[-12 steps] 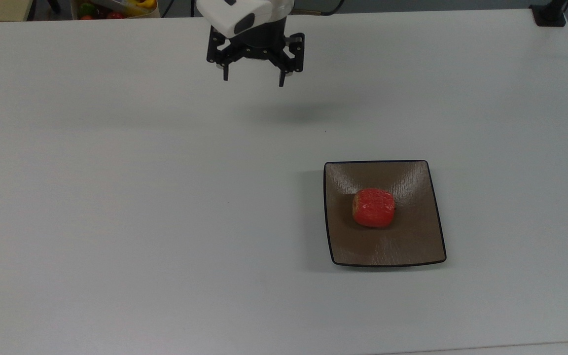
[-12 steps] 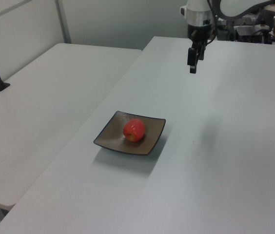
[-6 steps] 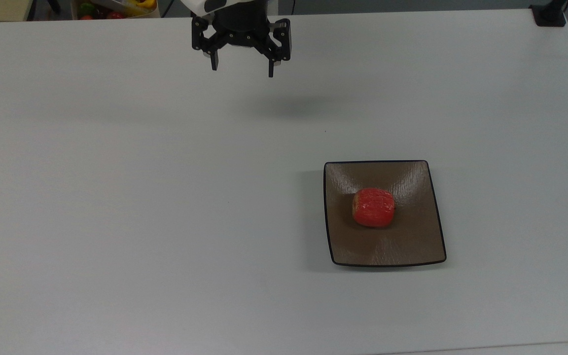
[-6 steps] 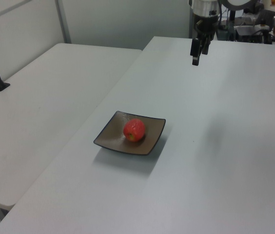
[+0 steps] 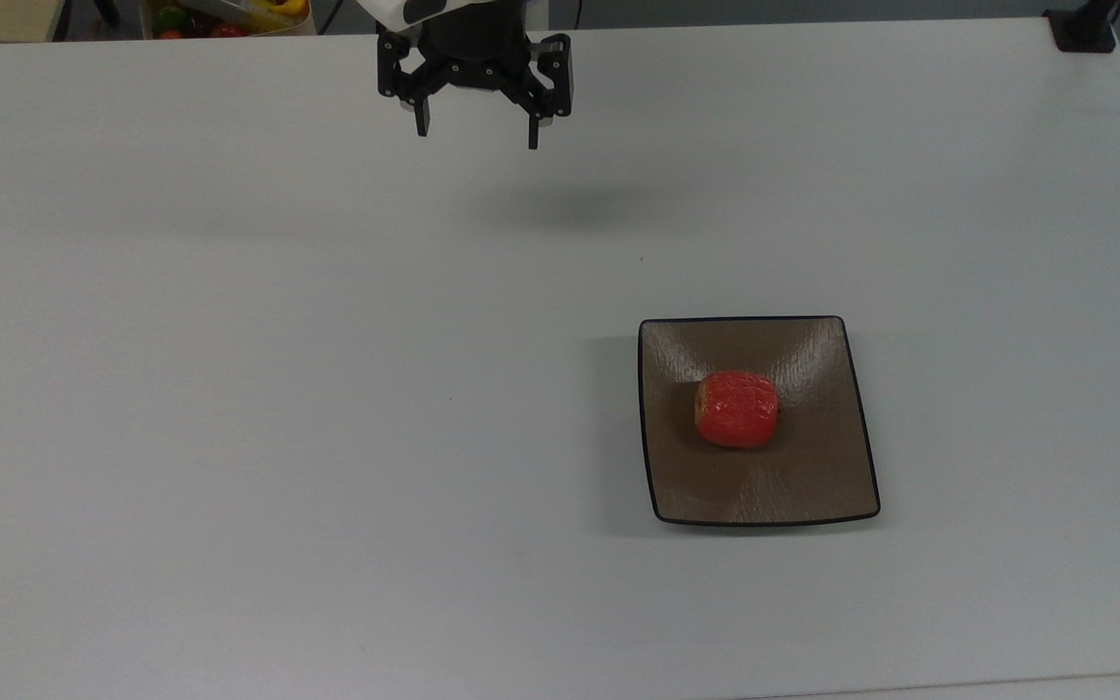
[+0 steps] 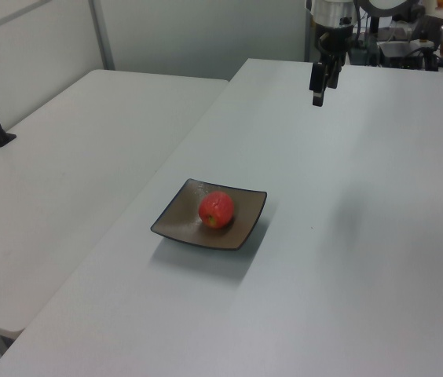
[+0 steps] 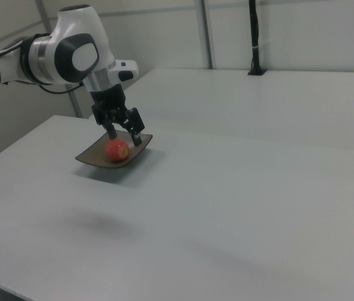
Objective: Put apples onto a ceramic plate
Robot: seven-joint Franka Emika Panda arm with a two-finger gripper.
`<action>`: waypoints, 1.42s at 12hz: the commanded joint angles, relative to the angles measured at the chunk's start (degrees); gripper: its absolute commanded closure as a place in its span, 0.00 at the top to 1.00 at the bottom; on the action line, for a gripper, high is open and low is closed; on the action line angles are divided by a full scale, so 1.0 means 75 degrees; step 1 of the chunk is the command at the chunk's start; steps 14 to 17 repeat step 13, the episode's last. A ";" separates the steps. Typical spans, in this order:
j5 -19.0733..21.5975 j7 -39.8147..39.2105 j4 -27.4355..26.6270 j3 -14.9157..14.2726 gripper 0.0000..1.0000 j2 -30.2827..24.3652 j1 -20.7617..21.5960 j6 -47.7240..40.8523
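A red-orange apple (image 5: 736, 408) rests in the middle of the square brown ceramic plate (image 5: 677, 476) on the white table; both also appear in the left view, apple (image 6: 216, 209) on plate (image 6: 174, 222), and in the right view, apple (image 7: 117, 150) on plate (image 7: 89, 157). My gripper (image 5: 477, 136) hangs open and empty above the table near the top view's upper edge, far from the plate. In the left view the gripper (image 6: 316, 96) is high at the back. The right view has the gripper (image 7: 123, 138) overlapping the plate.
A box of colourful fruit (image 5: 220, 17) sits past the table's far edge at the top view's upper left. A black post base (image 5: 1083, 29) stands at the top view's upper right corner. A second white table (image 6: 64, 157) adjoins on the left view's left.
The gripper, open throughout, rose and drew back toward the top view's upper left over the last second, then barely moved. Apple and plate stayed put.
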 commanded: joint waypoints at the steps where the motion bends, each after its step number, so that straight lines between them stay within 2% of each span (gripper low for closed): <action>1: 0.0216 -0.0145 -0.0379 -0.0043 1.00 -0.0214 -0.0003 0.0177; 6: 0.0451 -0.0215 -0.0379 -0.0195 1.00 -0.0354 -0.0003 0.0224; 9: 0.0451 -0.1056 -0.0484 -0.0207 1.00 -0.0390 -0.0003 0.0107; 17: 0.0451 -0.1059 -0.0497 -0.0219 1.00 -0.0402 -0.0015 0.0142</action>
